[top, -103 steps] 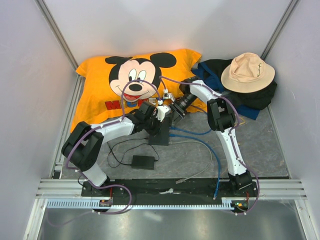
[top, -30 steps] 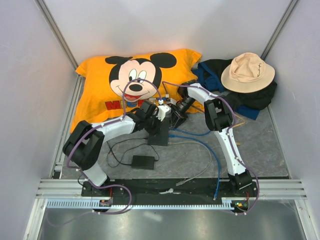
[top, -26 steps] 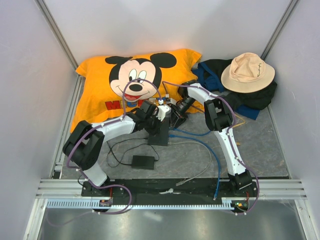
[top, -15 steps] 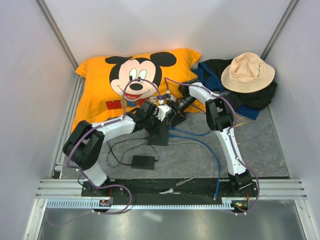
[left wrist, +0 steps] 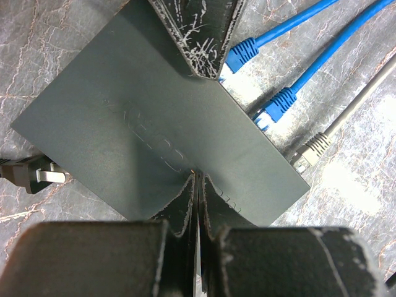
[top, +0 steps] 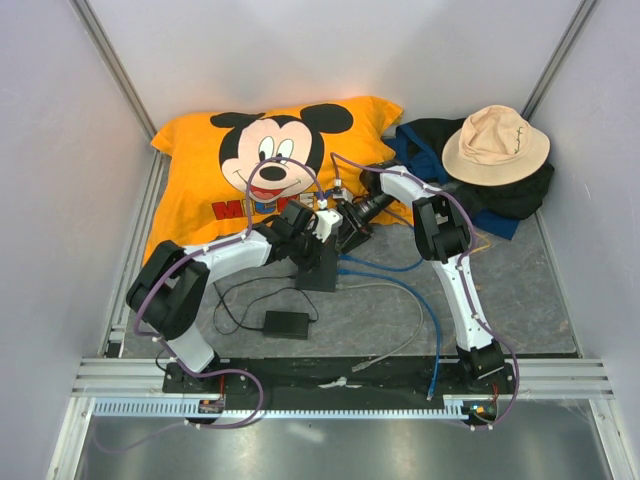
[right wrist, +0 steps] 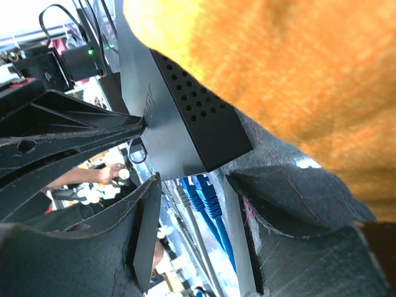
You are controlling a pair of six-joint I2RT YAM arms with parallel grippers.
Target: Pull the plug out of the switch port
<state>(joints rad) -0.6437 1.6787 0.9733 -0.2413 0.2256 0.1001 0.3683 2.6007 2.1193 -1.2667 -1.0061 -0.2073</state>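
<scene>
Left wrist view has my left gripper (left wrist: 197,185), fingers together, pressing on the flat matte black rectangular switch (left wrist: 154,124) mid-frame, while my right gripper (right wrist: 192,180), jaws apart, sits nearer the blue moulded plug (left wrist: 240,52), its long axis running toward the frame's upper right.

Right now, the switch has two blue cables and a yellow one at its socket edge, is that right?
No, the third cable is grey, not yellow. The left wrist view shows the grey cable beside two blue cables at the switch socket edge.
</scene>
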